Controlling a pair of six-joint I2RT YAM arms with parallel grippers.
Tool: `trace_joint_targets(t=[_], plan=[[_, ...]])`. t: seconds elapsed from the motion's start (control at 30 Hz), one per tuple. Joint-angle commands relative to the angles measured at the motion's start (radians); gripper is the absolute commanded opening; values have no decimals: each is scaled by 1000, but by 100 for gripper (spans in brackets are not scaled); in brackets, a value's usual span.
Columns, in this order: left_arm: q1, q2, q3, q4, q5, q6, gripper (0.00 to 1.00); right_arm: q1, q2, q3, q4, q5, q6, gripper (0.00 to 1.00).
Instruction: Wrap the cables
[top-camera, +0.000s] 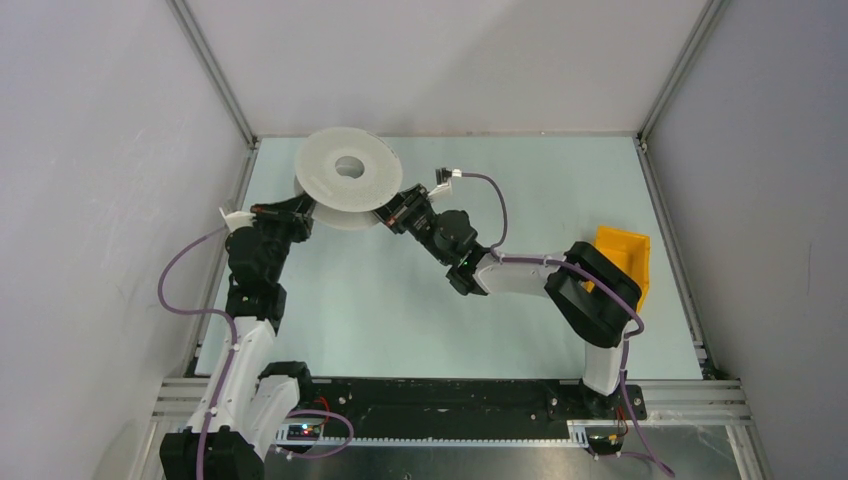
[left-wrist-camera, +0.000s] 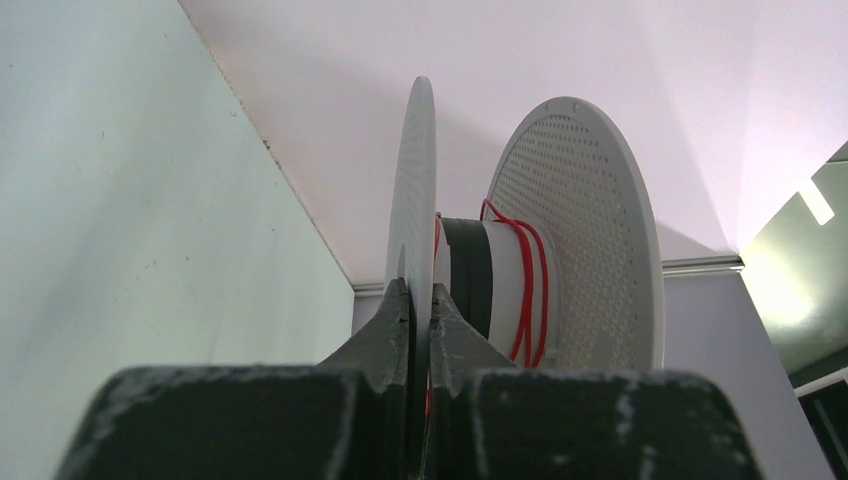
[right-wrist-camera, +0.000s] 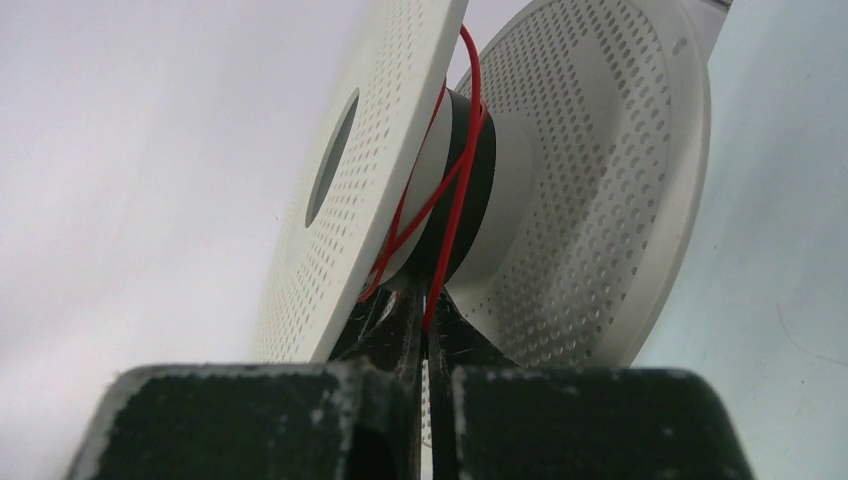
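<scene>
The white perforated spool (top-camera: 348, 180) hangs tilted above the table's far left. My left gripper (top-camera: 300, 208) is shut on the edge of one flange (left-wrist-camera: 412, 200), which sits pinched between its fingertips (left-wrist-camera: 420, 295). The cable is a thin red wire (left-wrist-camera: 528, 290) wound in a few loose turns round the spool's core, beside a black band. My right gripper (top-camera: 392, 213) is at the spool's right side, between the flanges. In the right wrist view it (right-wrist-camera: 425, 300) is shut on the wire (right-wrist-camera: 462, 190), which runs taut from its tips up over the core of the spool (right-wrist-camera: 600, 150).
A yellow bin (top-camera: 622, 255) stands at the table's right side, behind the right arm's elbow. White enclosure walls close the left, back and right. The spool is close to the back left corner.
</scene>
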Motion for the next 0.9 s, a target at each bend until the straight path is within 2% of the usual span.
trace_joint_targets(t=[0.0,0.2,0.33,0.87], plan=[[-20,-29,34,162,111,-107,0,23,35,23,-105,-16,-6,0],[-19,-33,27,169,110,-112,0,16,10,-4,-156,-2,4,7],[-20,-32,23,171,107,-112,0,9,-22,-37,-149,3,-23,16],[-20,-29,21,175,97,-117,0,3,-102,-130,-151,-25,-13,28]])
